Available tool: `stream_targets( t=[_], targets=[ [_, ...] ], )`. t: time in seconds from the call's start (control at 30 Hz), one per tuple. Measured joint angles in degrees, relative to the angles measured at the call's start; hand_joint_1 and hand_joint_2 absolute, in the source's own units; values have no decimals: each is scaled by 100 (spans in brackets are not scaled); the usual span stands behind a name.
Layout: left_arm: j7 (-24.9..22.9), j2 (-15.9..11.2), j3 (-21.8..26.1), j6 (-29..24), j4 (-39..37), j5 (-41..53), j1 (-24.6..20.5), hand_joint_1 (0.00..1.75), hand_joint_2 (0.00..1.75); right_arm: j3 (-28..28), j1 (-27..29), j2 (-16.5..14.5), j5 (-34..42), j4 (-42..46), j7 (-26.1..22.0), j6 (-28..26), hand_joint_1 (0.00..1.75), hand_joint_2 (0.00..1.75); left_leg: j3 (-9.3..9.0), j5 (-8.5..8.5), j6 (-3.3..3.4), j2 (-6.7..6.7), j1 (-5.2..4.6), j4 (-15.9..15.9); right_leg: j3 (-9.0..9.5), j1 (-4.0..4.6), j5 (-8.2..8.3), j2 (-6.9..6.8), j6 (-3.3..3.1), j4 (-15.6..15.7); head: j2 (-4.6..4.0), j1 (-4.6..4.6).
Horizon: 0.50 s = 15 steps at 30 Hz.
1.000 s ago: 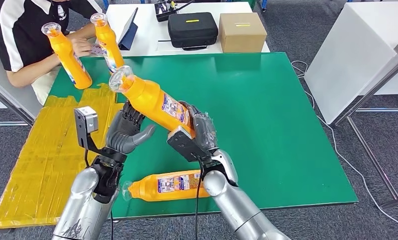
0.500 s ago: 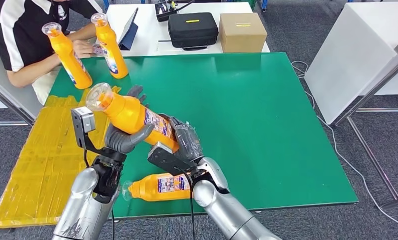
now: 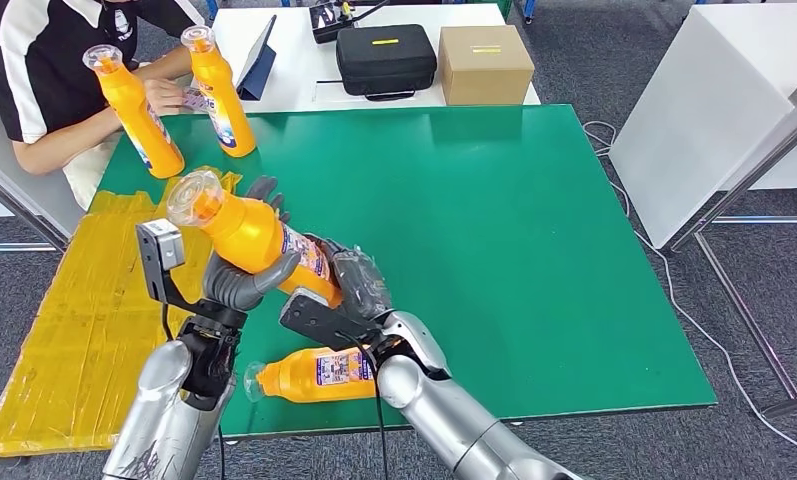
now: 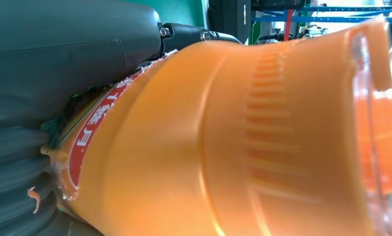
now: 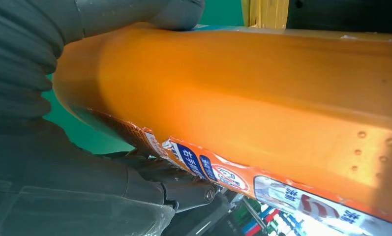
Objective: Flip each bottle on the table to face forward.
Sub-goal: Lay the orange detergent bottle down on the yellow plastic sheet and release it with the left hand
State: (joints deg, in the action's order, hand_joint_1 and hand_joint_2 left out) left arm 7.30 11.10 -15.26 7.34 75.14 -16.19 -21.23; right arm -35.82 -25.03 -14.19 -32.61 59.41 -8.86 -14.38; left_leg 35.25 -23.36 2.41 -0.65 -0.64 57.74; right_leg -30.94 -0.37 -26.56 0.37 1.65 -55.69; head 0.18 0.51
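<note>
My right hand (image 3: 346, 290) clasps one tilted bottle (image 3: 249, 234), my left hand still open around it, above the tabletop's (image 3: 534, 250) near-left corner; wrist views reveal its label.

silver arms (image 3: 444, 420) — dark grey ribbed robot hand (image 3: 359, 285) covers

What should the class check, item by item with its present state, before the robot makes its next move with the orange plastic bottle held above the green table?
1. Right hand grips the lower body of the raised orange plastic bottle: ok.
2. Left hand is in contact under the bottle's upper body: ok.
3. Left hand's grip is firm enough to take the bottle alone: cannot tell.
4. Bottle is clear of the green table: ok.
5. Second orange bottle lying on its side near the front edge has been turned: not ok.
6. The person's hand by the two standing orange bottles is away from both arms: ok.
</note>
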Motion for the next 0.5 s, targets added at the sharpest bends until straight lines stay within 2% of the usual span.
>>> stream_targets(
  t=[0.13,0.33,0.5],
  targets=[
    [21,-11,1,-5,-5,4,3,134,175,-38,-41,0,50,-62,-10,-2,175,175,0,0,0,0,0,0,0,0,0,0,0,0,-1,0],
    [68,-34,1,-9,-11,6,15,168,175,-71,-59,2,115,-103,-26,-15,175,175,0,0,0,0,0,0,0,0,0,0,0,0,0,-1],
    [87,-41,2,-21,-11,8,16,173,175,-97,-58,4,144,-105,-38,-27,175,175,0,0,0,0,0,0,0,0,0,0,0,0,0,-1]
  ],
)
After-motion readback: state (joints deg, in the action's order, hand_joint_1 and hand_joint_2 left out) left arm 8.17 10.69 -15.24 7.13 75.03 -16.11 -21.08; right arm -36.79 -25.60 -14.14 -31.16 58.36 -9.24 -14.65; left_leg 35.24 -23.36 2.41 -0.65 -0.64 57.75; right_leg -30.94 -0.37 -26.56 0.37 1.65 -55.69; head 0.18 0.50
